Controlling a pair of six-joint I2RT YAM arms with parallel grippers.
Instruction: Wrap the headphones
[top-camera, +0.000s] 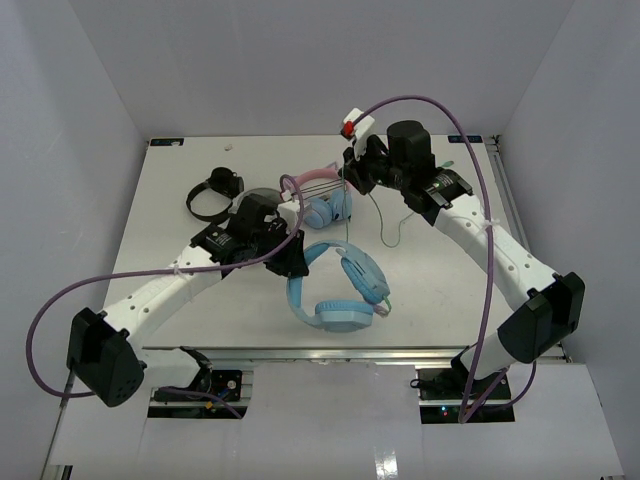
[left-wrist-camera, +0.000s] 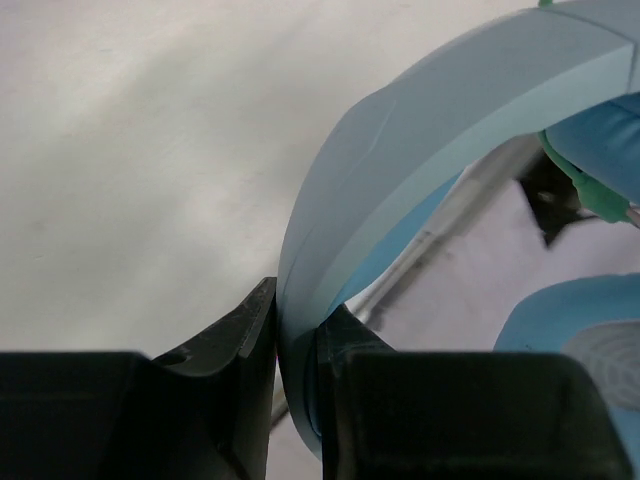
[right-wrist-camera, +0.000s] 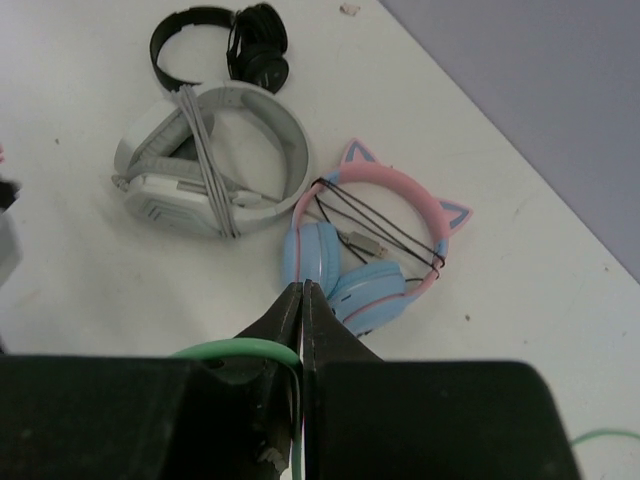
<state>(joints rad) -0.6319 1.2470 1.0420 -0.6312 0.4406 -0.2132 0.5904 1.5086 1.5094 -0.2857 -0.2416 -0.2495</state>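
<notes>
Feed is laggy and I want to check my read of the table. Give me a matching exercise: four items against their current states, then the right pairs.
Items
1. light-blue headband
2. green cable
3. pink cat-ear pair
4. grey-white pair

States
A. white cord wound round it
B. pinched in the right tool
C. dark cord strung across its band
D. clamped in the left tool

Pairs: 1-D, 2-B, 3-C, 4-A
</notes>
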